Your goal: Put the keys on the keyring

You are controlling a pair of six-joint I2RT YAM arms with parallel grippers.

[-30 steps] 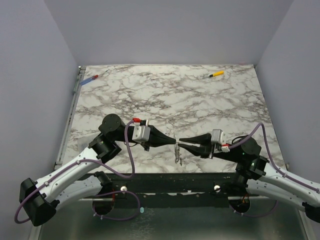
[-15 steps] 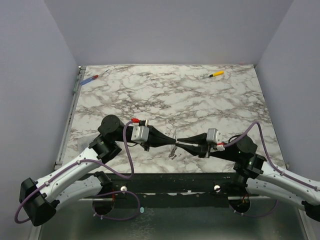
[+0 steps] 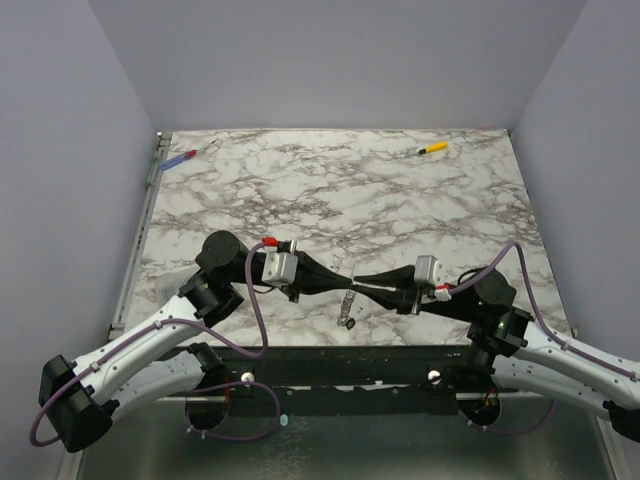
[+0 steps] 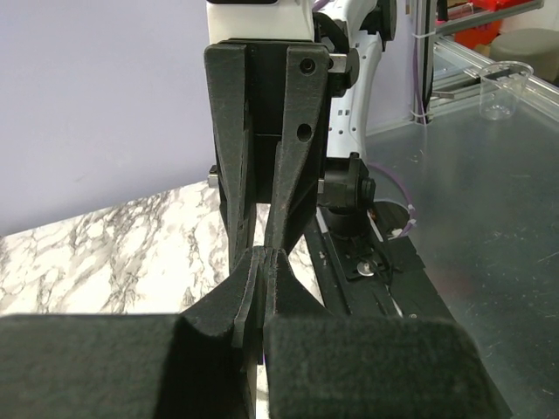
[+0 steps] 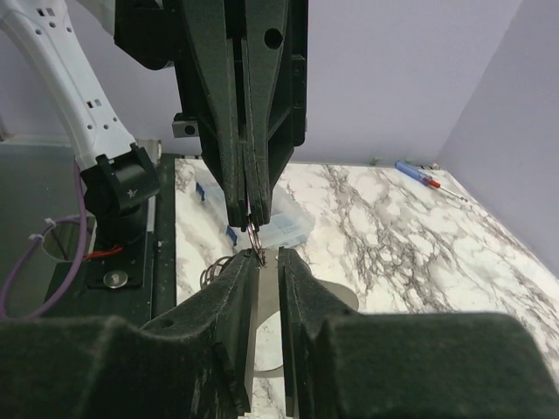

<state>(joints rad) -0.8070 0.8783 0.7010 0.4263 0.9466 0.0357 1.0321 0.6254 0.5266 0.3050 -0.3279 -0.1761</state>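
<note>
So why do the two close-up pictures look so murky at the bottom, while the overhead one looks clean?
Top view: even, soft light, faint shadows, no harsh glare; the keys are tiny. Left wrist view: the left gripper sits so close to the lens that it blurs into a dark band. Right wrist view: likewise the right gripper, yet the keyring glints sharply.

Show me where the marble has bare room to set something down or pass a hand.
The wide middle of the marble table, between the blue-and-red tool and the yellow-handled tool and down to the arms, is bare. Crowded: the near centre, where the left pincer, pinching the keyring, and right pincer meet tip to tip with the keys at their tips.
</note>
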